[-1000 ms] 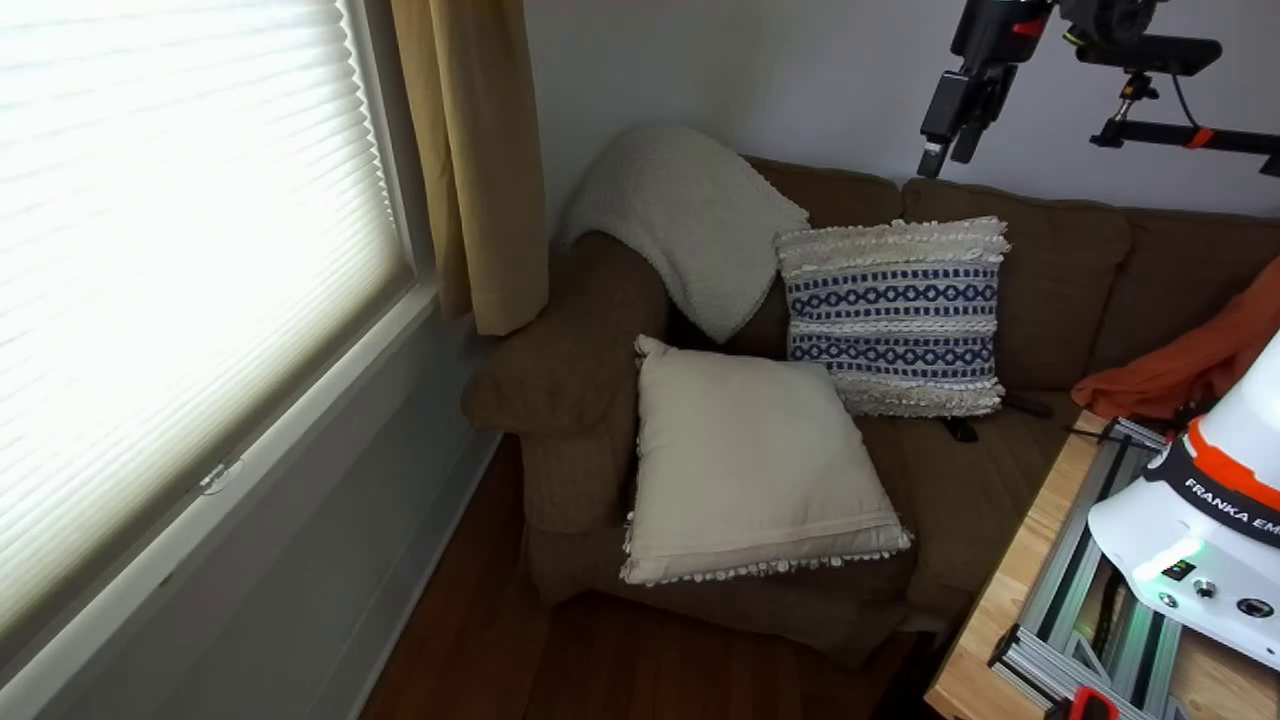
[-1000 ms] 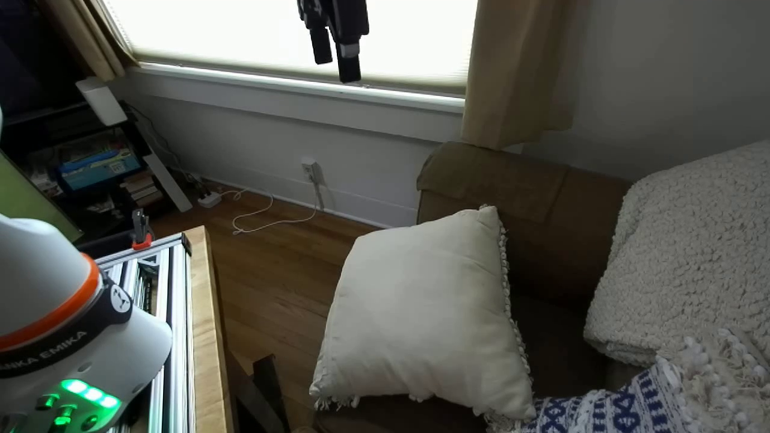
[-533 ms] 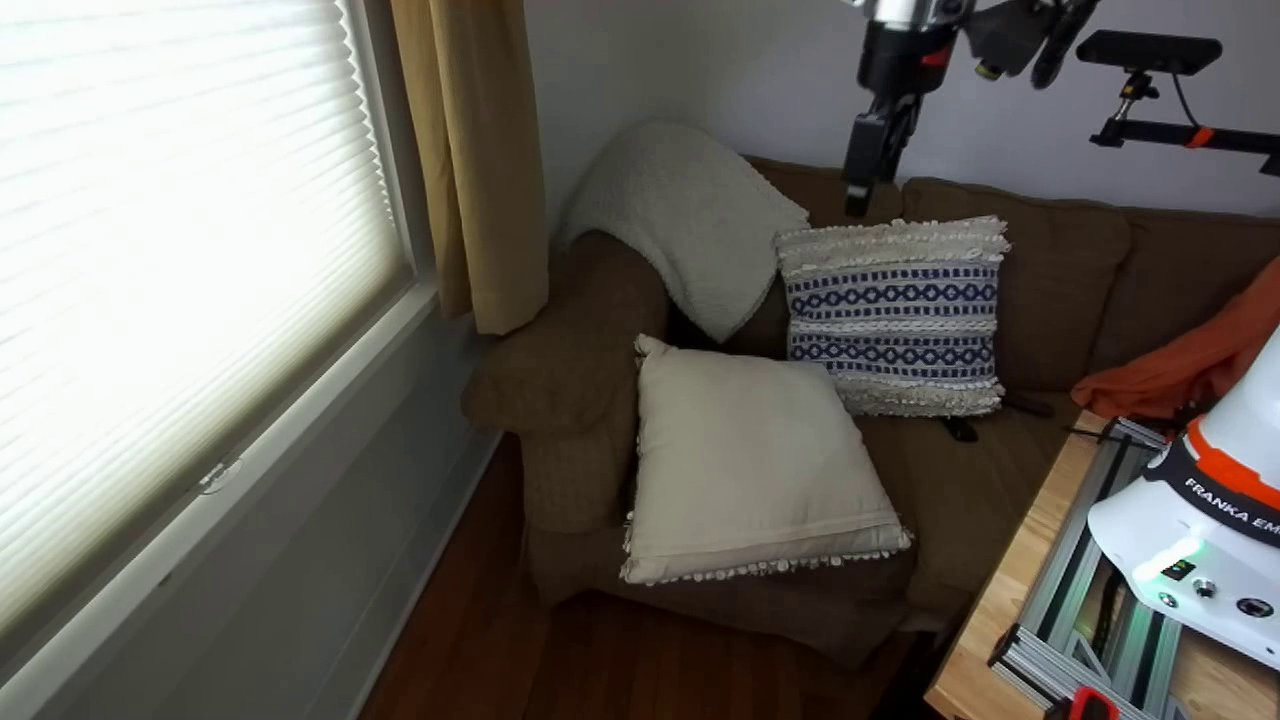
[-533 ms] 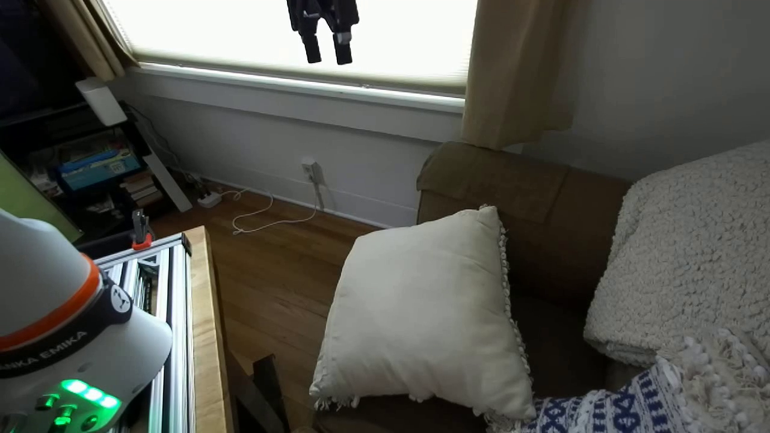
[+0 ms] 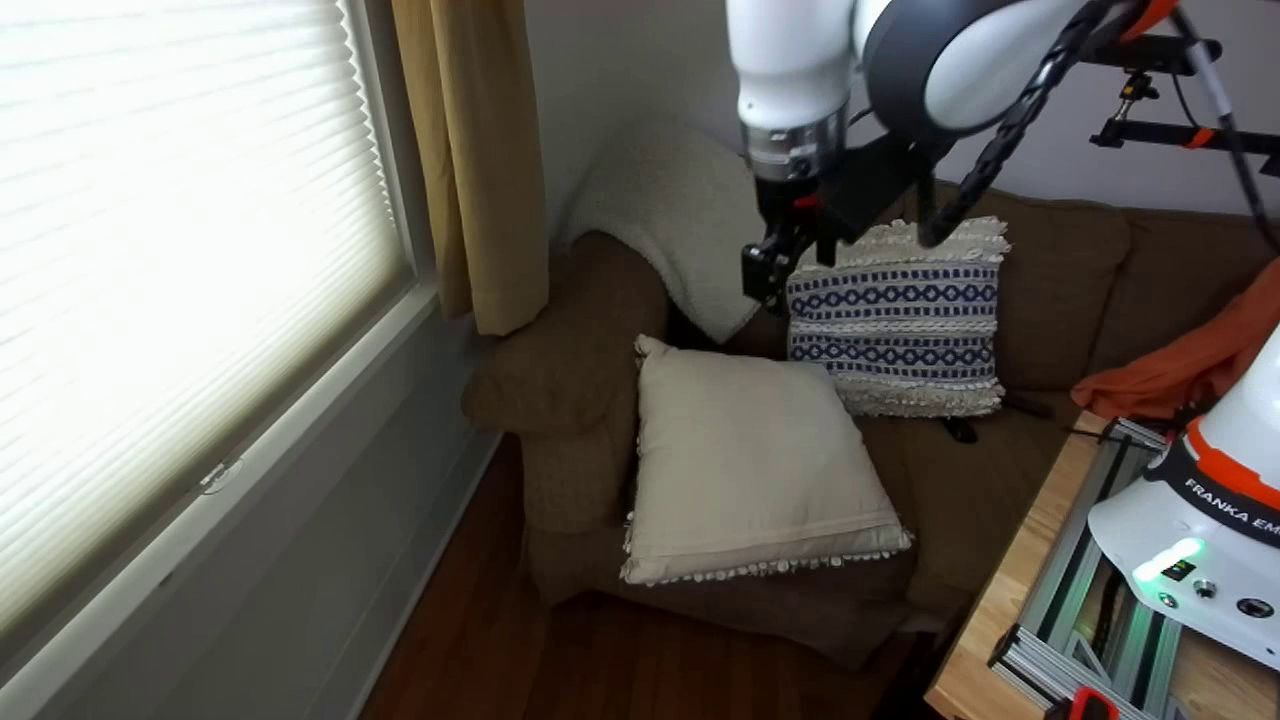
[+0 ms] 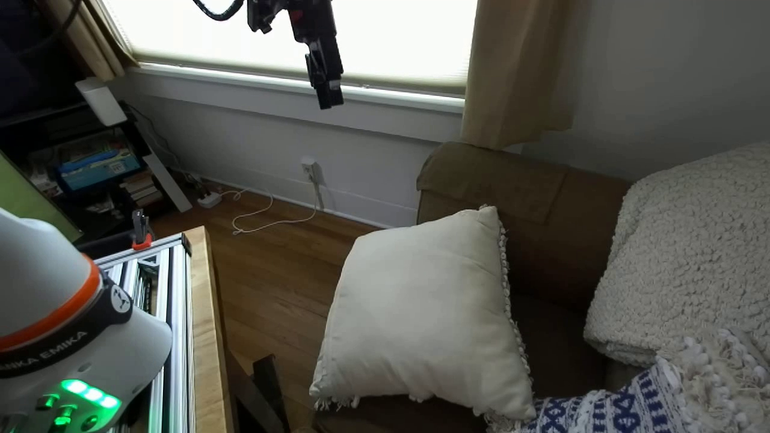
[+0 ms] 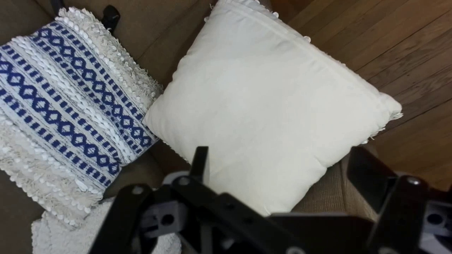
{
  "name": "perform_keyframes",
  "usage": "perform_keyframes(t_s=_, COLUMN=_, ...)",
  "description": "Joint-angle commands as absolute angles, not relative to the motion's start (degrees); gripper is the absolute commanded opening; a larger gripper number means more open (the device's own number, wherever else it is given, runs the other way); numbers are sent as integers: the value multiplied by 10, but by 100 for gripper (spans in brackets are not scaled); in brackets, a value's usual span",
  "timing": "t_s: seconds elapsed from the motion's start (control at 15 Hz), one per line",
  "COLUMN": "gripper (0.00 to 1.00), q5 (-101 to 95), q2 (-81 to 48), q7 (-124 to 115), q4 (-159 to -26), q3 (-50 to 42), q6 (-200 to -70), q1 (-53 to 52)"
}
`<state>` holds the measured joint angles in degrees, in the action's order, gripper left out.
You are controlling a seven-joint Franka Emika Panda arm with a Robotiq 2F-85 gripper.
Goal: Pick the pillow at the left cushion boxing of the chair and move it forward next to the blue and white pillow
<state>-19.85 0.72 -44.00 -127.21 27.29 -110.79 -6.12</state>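
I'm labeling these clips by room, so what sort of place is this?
Probably a living room in a home: there's a wide brown couch, a blue and white pillow resting on it, and a tan curtain. Some other lounge can't be ruled out.

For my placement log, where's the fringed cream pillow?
In an exterior view, the fringed cream pillow lies just right of the chair's armrest, in front and left of the blue and white pillow.

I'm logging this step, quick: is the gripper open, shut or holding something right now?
Gripper: open, fingers wide apart, holding nothing; the cream pillow is not gripped.
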Motion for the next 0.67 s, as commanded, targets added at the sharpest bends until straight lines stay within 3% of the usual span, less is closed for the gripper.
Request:
perform_keyframes(t_s=0.0, gripper=100, q5=-275, q2=-130, q7=-559, q4=-1194, q3=239, q6=-1088, q1=-132)
perform_keyframes(t_s=0.07, gripper=100, q5=-234, q2=-55, q7=-503, q4=-1244, q3=222, q6=-1108, q1=-131)
perform_keyframes(t_s=0.6, gripper=100, q5=-238, q2=-67, q7=-508, q4=-1230, q3=200, q6=-1109, q1=-151)
